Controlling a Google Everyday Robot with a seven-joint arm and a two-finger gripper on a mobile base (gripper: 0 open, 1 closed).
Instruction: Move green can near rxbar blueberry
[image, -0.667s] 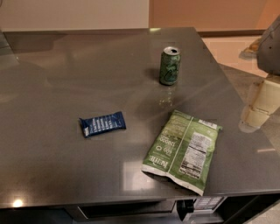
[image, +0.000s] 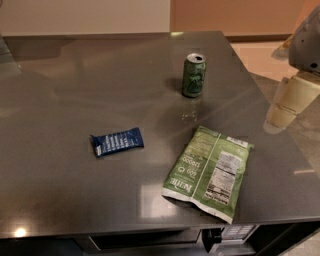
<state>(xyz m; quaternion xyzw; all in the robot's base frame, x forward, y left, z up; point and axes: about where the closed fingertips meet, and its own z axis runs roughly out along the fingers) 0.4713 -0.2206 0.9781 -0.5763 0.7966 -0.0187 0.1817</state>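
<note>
The green can (image: 193, 75) stands upright on the dark grey table (image: 75, 90), toward the back right, with its silver top open. The rxbar blueberry (image: 117, 141) lies flat on the table, left of centre, well apart from the can and nearer the front. My gripper (image: 281, 112) hangs pale beige at the right edge of the view, above the table's right side. It is to the right of the can and a little nearer the front, touching nothing.
A large flat green chip bag (image: 210, 170) lies at the front right, between the can and the table's front edge. The table's right edge runs just under my arm (image: 306, 47). A dark appliance front shows below the front edge.
My gripper has shifted slightly up and to the left at the right edge. The can, bar and bag have not moved.
</note>
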